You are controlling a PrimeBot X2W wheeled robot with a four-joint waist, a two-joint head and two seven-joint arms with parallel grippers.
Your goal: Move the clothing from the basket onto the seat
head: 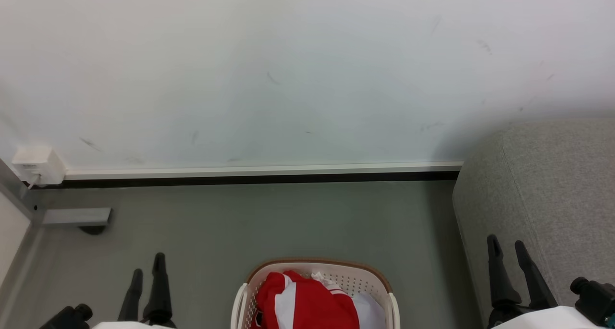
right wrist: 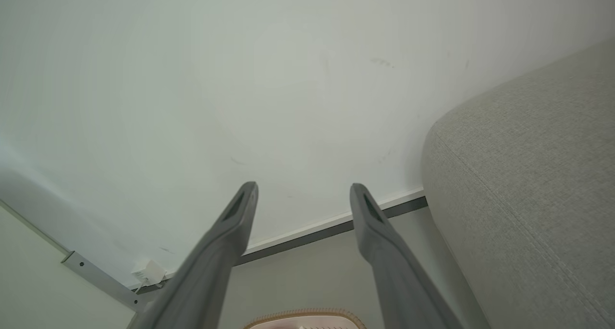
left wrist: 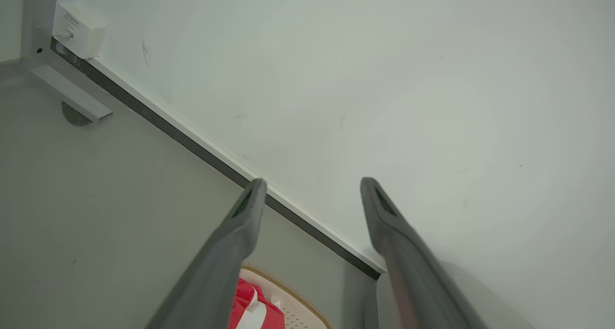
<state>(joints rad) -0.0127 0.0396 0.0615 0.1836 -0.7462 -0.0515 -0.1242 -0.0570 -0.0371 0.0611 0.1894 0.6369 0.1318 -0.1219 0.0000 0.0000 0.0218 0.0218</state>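
The cream basket [head: 367, 277] with its brown rim stands on the floor at the bottom centre of the head view, holding the red clothing [head: 307, 302] with white stripes. The grey seat [head: 552, 189] rises at the right. My left gripper [head: 148, 263] hangs open left of the basket, holding nothing. My right gripper [head: 507, 242] is open in front of the seat's side, also holding nothing. In the left wrist view the open gripper [left wrist: 312, 185] points at the wall, with the clothing [left wrist: 250, 307] and basket [left wrist: 298, 298] low between its fingers. The right wrist view has my gripper [right wrist: 302, 189], the seat [right wrist: 528, 175] and the basket rim [right wrist: 302, 315].
A white wall [head: 288, 69] with a white and black skirting [head: 259, 173] runs behind the grey floor [head: 269, 223]. A white box [head: 38, 164] with a cable sits at the wall's left corner, beside a grey metal foot [head: 77, 216] of a frame.
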